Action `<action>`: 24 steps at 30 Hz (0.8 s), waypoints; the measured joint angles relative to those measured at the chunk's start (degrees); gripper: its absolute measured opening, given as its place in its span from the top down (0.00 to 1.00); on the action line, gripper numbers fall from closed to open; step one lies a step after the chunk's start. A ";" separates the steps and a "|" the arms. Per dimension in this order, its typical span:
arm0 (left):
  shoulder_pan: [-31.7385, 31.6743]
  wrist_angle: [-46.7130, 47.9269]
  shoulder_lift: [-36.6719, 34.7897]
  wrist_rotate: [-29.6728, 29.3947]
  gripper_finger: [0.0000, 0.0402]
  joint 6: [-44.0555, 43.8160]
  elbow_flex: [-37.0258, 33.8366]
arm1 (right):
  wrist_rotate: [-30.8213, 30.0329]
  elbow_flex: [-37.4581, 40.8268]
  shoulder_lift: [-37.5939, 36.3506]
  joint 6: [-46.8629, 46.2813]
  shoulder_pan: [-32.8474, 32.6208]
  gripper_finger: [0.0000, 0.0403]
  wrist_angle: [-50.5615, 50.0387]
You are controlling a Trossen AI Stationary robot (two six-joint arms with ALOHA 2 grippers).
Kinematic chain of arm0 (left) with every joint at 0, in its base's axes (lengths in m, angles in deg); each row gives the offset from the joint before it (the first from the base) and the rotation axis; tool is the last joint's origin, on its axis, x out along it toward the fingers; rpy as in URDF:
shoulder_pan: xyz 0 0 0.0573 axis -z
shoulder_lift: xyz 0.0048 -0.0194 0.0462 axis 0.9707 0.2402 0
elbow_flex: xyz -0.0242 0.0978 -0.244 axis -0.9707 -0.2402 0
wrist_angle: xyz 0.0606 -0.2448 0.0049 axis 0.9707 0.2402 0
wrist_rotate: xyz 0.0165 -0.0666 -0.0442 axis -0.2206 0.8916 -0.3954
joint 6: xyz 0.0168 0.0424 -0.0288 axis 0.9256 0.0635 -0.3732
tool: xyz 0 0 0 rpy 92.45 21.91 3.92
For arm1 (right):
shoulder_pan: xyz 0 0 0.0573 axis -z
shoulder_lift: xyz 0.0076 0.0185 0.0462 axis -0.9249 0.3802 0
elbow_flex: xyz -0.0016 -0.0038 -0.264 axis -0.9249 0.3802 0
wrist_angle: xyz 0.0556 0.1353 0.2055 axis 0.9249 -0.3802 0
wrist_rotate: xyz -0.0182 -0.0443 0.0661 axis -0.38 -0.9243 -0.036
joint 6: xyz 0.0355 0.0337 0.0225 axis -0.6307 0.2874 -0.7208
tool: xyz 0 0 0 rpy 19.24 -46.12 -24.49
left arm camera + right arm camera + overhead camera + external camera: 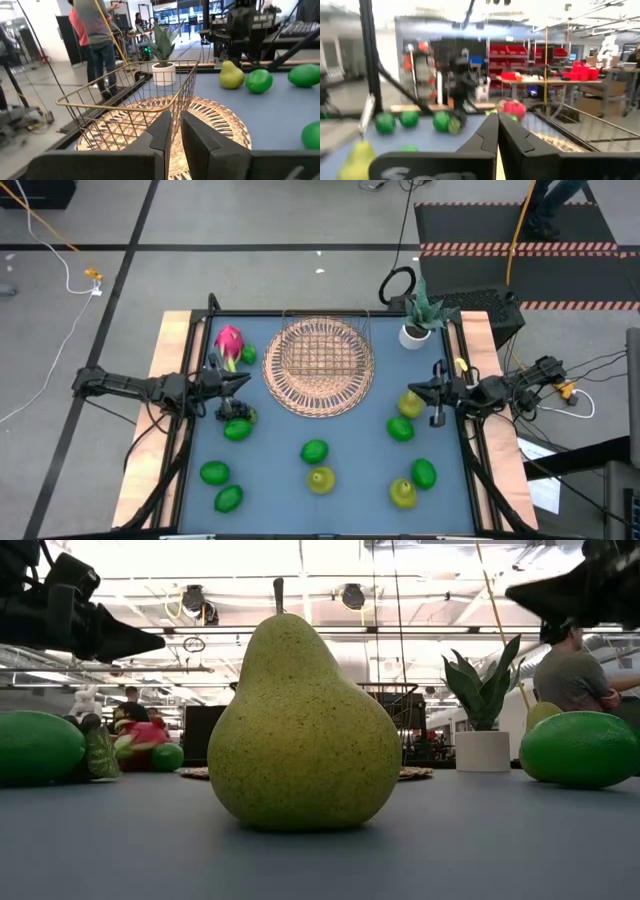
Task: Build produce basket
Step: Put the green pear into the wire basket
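The copper wire basket point(318, 352) point(135, 100) stands on a round woven mat point(318, 385) at the table's far middle, with nothing in it. A pink dragon fruit point(229, 343) lies to its left. Several green limes point(314, 450) and pears point(320, 479) point(303, 725) sit scattered over the blue mat. A dark grape bunch point(238, 413) lies by a lime point(237, 430). My left gripper point(246, 383) point(176, 122) hovers level at the left edge, pointing at the basket, fingers nearly together and empty. My right gripper point(413, 389) point(497, 125) hovers at the right edge, shut and empty.
A potted plant in a white pot point(416, 328) point(163, 70) stands at the far right corner. Wooden rails point(172, 350) border the table's left and right sides. People stand in the room beyond the table.
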 joint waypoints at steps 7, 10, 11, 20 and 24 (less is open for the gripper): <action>-0.15 -6.97 0.00 -8.13 0.88 6.97 0.00 | -8.75 -0.51 0.61 4.75 1.07 0.99 17.39; -0.38 -12.06 0.01 -10.37 0.88 6.78 0.02 | -9.21 -1.63 1.61 2.80 1.07 0.94 17.22; -0.63 -13.48 0.07 -10.37 0.88 7.97 0.00 | -9.30 -1.98 2.27 2.52 1.07 0.91 17.38; -8.11 -18.01 0.72 -10.48 0.88 14.15 1.98 | -12.85 -2.73 13.01 7.72 1.09 0.69 27.84; -12.39 -16.01 4.27 -10.39 0.88 12.95 4.61 | -16.41 -2.80 17.74 12.86 1.34 0.61 34.44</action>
